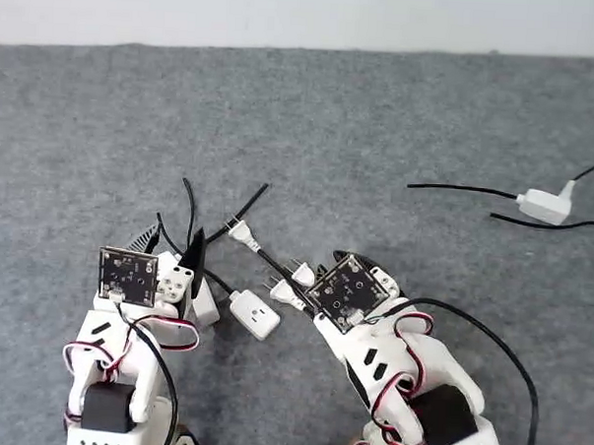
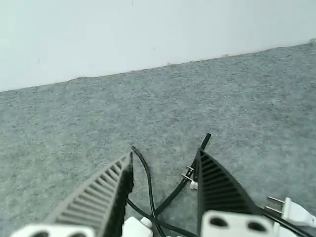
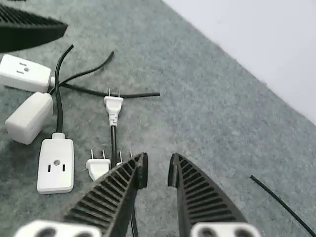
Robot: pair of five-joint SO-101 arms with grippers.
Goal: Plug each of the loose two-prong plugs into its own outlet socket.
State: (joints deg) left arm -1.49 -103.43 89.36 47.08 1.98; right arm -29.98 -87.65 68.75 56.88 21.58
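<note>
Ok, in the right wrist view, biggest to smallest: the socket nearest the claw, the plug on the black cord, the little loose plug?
1. Socket nearest the claw.
2. Plug on the black cord.
3. Little loose plug, but it lies nearer the camera, so the two plugs are unsure.

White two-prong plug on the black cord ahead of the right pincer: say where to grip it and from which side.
Grip the white two-prong plug just behind its metal prongs, right pincer coming from above, closing across its narrow sides. It lies flat on the grey carpet, prongs pointing away from the arm, black cord trailing back; that likely keeps the prongs free.
</note>
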